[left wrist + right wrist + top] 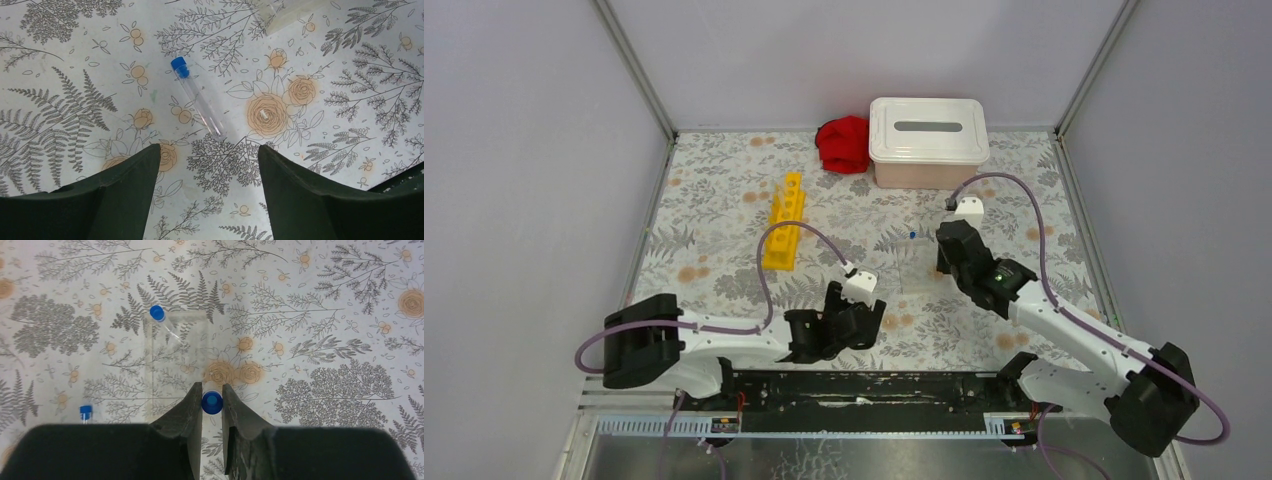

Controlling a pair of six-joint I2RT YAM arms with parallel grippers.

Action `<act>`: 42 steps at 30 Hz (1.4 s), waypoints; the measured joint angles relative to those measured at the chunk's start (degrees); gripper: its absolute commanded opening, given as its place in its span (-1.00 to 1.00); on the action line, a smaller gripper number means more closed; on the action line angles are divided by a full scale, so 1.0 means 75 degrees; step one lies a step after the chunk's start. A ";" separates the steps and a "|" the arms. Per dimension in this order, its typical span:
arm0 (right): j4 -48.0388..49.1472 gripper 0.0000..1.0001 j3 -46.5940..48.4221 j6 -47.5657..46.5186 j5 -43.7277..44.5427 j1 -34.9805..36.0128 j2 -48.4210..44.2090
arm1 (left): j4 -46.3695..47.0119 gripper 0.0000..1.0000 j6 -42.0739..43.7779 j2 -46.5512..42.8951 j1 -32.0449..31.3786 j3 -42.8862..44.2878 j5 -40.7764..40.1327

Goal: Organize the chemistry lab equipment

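My right gripper [212, 390] is shut on an upright blue-capped tube [212, 403], next to the right side of a clear rectangular tray [175, 390]. A second blue-capped tube [165, 326] stands in that tray, and the cap of a third [86, 412] shows at the lower left. My left gripper [209, 150] is open and empty, with a clear blue-capped tube [198, 98] lying on the table just ahead of it. The yellow rack [784, 225] lies at the left. The pinkish bin with white lid [929, 140] stands at the back. The tongs are out of view.
A red cloth [844, 143] lies left of the bin. In the top view the clear tray [914, 268] sits between my left gripper [874, 318] and my right gripper [944, 258]. Grey walls close in the floral table on three sides.
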 measured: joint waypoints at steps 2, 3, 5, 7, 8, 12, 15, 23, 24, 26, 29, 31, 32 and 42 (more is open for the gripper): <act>0.0119 -0.99 0.0000 -0.0087 0.0143 0.0000 0.0189 | 0.0012 0.53 -0.0079 0.0184 0.0000 0.0082 -0.0012; 0.0227 -0.99 0.0000 -0.0178 0.0242 0.0000 0.0373 | 0.0017 0.53 -0.0117 0.0268 0.0000 0.0125 -0.0020; 0.0408 -0.99 0.0003 -0.0277 0.0358 0.0000 0.0603 | 0.0023 0.51 -0.0172 0.0437 0.0000 0.0227 -0.0047; 0.0580 -0.99 0.0017 -0.0379 0.0449 0.0000 0.0810 | 0.0023 0.49 -0.0221 0.0551 0.0023 0.0291 -0.0076; 0.0676 -0.99 0.0038 -0.0428 0.0495 0.0000 0.0915 | 0.0029 0.49 -0.0254 0.0609 0.0052 0.0321 -0.0105; 0.1067 -0.99 0.0163 -0.0618 0.0551 0.0000 0.1268 | 0.0058 0.47 -0.0321 0.0790 0.0172 0.0341 -0.0143; 0.1381 -1.00 0.0315 -0.0734 0.0548 -0.0015 0.1585 | 0.0099 0.46 -0.0341 0.0915 0.0358 0.0341 -0.0131; 0.1976 -1.00 0.0373 -0.0848 0.0443 -0.0274 0.2157 | 0.0350 0.43 -0.0338 0.1061 0.0723 0.0341 0.0015; 0.2034 -1.00 0.0376 -0.0854 0.0405 -0.0312 0.2224 | 0.0405 0.43 -0.0338 0.1087 0.0764 0.0341 0.0041; 0.2139 -1.00 0.0399 -0.0871 0.0321 -0.0367 0.2358 | 0.0487 0.43 -0.0335 0.1148 0.0819 0.0341 0.0099; 0.2270 -1.00 0.0498 -0.0889 0.0248 -0.0414 0.2570 | 0.0530 0.41 -0.0335 0.1230 0.0895 0.0341 0.0192; 0.2363 -1.00 0.0548 -0.0906 0.0172 -0.0446 0.2672 | 0.0600 0.40 -0.0335 0.1282 0.0944 0.0341 0.0224; 0.2372 -1.00 0.0574 -0.0909 0.0128 -0.0458 0.2707 | 0.0632 0.40 -0.0335 0.1300 0.0965 0.0341 0.0236; 0.2570 -1.00 0.0592 -0.0909 -0.0061 -0.0539 0.2917 | 0.0845 0.37 -0.0335 0.1425 0.1102 0.0341 0.0408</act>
